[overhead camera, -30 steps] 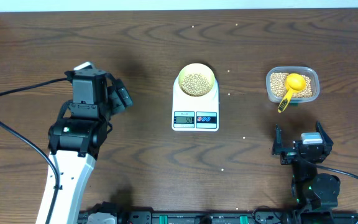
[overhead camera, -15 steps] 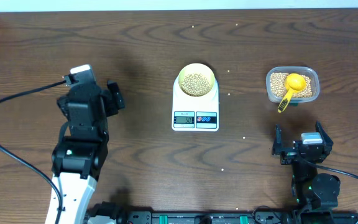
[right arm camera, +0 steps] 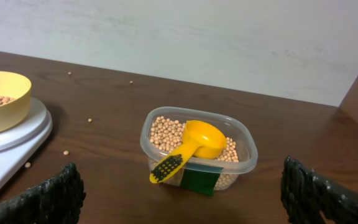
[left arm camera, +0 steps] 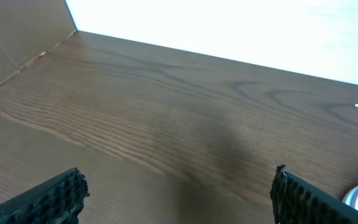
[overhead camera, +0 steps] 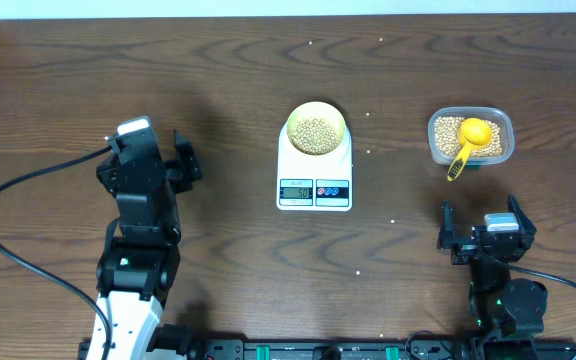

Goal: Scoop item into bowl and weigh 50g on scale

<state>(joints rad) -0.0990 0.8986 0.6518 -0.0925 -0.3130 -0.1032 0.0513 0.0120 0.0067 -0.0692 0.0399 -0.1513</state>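
Hovering far L of scale (overhead camera: 314, 170), left tool (overhead camera: 184, 158) spread; right tool (overhead camera: 480, 238) parked, spread.

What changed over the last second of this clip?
The left gripper turned nearly in place, fingers open and holding nothing. The right gripper, the bowl of beans on the scale and the scoop in the container stayed put.

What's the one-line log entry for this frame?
bowl: on scale, holds beans | scoop: in container | left gripper: open, empty | right gripper: open, empty
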